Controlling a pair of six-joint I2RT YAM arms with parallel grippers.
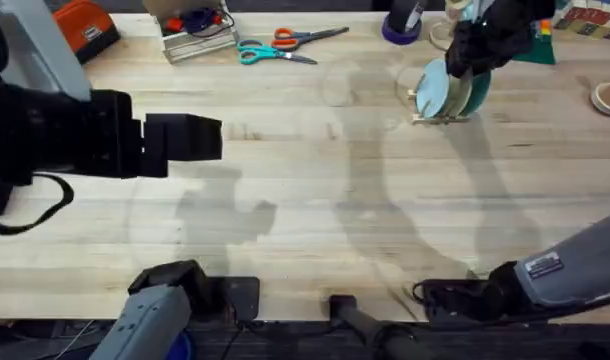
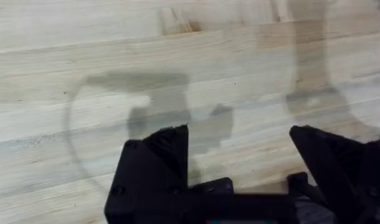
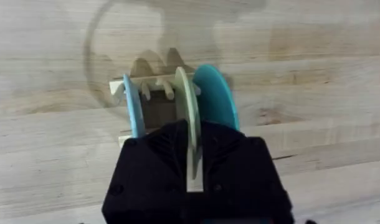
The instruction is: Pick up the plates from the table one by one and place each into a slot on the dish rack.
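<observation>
Nearest, the left gripper (image 2: 240, 165) hangs spread and empty over bare table (image 1: 315, 200). Far across, the right gripper (image 3: 191, 165) pinches the cream plate (image 3: 187, 112) upright in the dish rack (image 3: 146, 93), between the blue plate (image 3: 133, 109) and teal plate (image 3: 216, 102). Released off-slot, it may tip into its neighbours

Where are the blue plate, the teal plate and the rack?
blue plate (image 3: 133, 111), right wrist view, on its thin edge.
teal plate (image 3: 216, 99), right wrist view, on its round face.
rack (image 3: 154, 81), right wrist view, on the top wooden bar by the pegs.
</observation>
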